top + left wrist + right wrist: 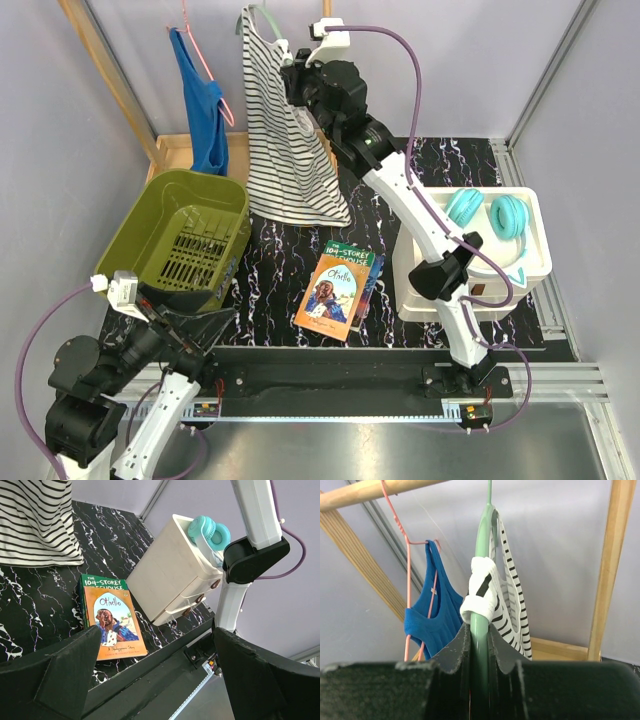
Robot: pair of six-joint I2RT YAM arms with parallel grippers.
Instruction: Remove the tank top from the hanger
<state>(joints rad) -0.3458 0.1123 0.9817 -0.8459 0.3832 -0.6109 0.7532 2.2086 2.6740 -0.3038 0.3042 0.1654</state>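
Right hand (480,630) is clenched on the sloping arm of the green hanger (483,540), one finger on each side of the plastic, just below the spot where one strap (480,587) of the striped tank top (285,150) is bunched into a wad. Judgement: pinching the hanger rather than the cloth keeps it from swinging, but puts the fingers between the wadded strap and the end of the arm. The garment is on its hanger, hung from the wooden rail (370,490) over the far left part of the bench (400,170). Its hem reaches down to the bench top in the left wrist view, so neither strap looks freed yet. Just left of it on the same rail hangs a blue tank top (205,110) on a pink wire hanger (405,555), close enough to snag if the green hanger is pulled sideways. Left hand (190,330) is released, fingers spread wide and holding nothing, parked at the near left corner. I judge it is waiting to take the fabric. The olive basket (135,235) sits at the left edge under the rail, a likely drop spot. Books (338,290) lie mid-bench. The white drawer unit (415,255) carrying teal headphones (485,212) stands at the right edge, well apart from the work.
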